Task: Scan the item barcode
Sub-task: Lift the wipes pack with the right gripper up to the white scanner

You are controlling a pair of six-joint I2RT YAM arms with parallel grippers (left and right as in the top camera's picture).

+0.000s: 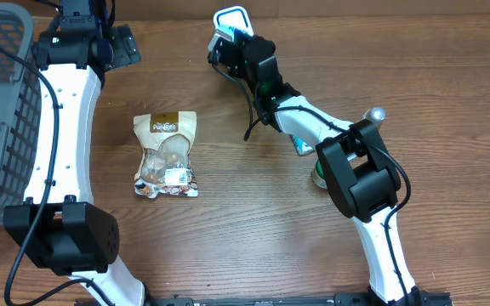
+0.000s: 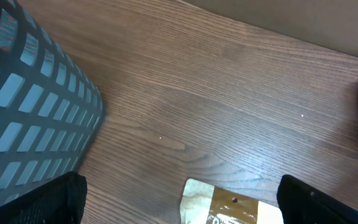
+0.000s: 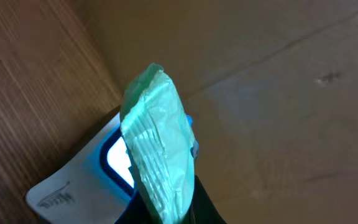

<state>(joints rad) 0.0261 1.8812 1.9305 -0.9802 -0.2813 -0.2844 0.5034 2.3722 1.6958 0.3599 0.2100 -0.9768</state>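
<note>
A pale green packet point(image 3: 157, 143) stands edge-on between the dark jaws of my right gripper point(image 3: 166, 208), which is shut on it. Right behind it is a white scanner point(image 3: 73, 186) with a blue-rimmed lit window, seen at the table's back point(image 1: 230, 19) in the overhead view, where the right gripper point(image 1: 235, 42) is up against it. No barcode shows. My left gripper point(image 1: 124, 44) hangs open and empty at the back left, its fingers point(image 2: 48, 199) wide apart above the wood. The top edge of a brown and cream snack bag point(image 2: 229, 208) lies below them.
A grey mesh basket point(image 1: 2, 110) fills the left edge and shows in the left wrist view too point(image 2: 30, 112). The snack bag point(image 1: 167, 155) lies flat left of centre. A teal item point(image 1: 300, 143), a small can point(image 1: 319, 177) and a silver knob point(image 1: 375, 113) sit by the right arm.
</note>
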